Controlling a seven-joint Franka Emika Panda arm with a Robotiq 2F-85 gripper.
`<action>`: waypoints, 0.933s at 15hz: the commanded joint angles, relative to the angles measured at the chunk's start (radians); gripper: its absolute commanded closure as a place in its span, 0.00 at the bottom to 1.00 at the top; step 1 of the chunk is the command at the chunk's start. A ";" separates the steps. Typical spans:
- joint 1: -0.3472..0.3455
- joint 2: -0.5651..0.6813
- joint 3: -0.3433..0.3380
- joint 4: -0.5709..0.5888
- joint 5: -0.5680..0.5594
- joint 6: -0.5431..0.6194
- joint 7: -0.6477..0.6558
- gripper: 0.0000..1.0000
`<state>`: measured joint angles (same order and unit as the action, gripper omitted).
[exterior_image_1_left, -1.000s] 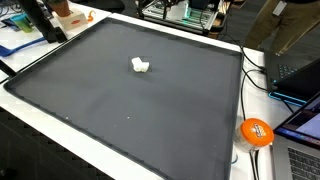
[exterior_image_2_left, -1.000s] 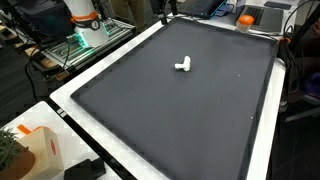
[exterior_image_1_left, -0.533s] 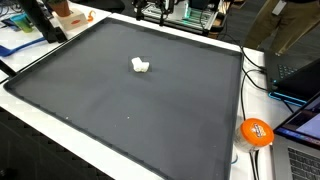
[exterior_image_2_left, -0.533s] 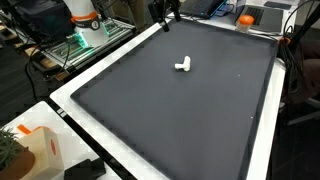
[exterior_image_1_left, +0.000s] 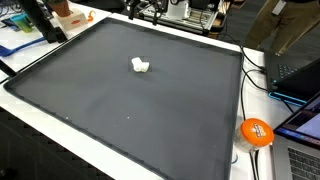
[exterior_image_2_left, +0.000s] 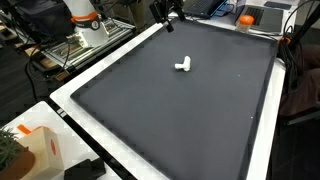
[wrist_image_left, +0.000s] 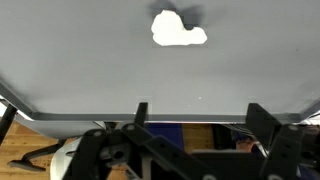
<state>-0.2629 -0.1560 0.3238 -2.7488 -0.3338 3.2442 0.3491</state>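
Note:
A small white lumpy object (exterior_image_1_left: 141, 66) lies on a large dark grey mat (exterior_image_1_left: 120, 110). It shows in both exterior views (exterior_image_2_left: 183, 66), and near the top of the wrist view (wrist_image_left: 178, 28). My gripper (exterior_image_2_left: 166, 12) hangs over the mat's far edge, well apart from the white object, and is only partly in view in an exterior view (exterior_image_1_left: 148, 10). In the wrist view its two black fingers (wrist_image_left: 200, 115) stand wide apart with nothing between them. The gripper is open and empty.
The mat (exterior_image_2_left: 190, 110) lies on a white table. An orange round object (exterior_image_1_left: 256, 132), cables and laptops (exterior_image_1_left: 300, 75) lie beside one edge. A white and orange box (exterior_image_2_left: 35, 150) sits at a corner. The robot base (exterior_image_2_left: 85, 20) and an equipment rack stand behind.
The gripper has come into view at the mat's far edge, moving in over the mat. The white object has not moved.

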 joint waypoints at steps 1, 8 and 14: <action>-0.008 0.001 0.004 0.001 -0.001 0.000 0.000 0.00; 0.043 0.069 -0.016 0.045 0.006 -0.067 -0.011 0.00; 0.110 0.118 -0.013 0.146 0.100 -0.228 -0.076 0.00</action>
<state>-0.1866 -0.0603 0.3194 -2.6592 -0.2965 3.0987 0.3313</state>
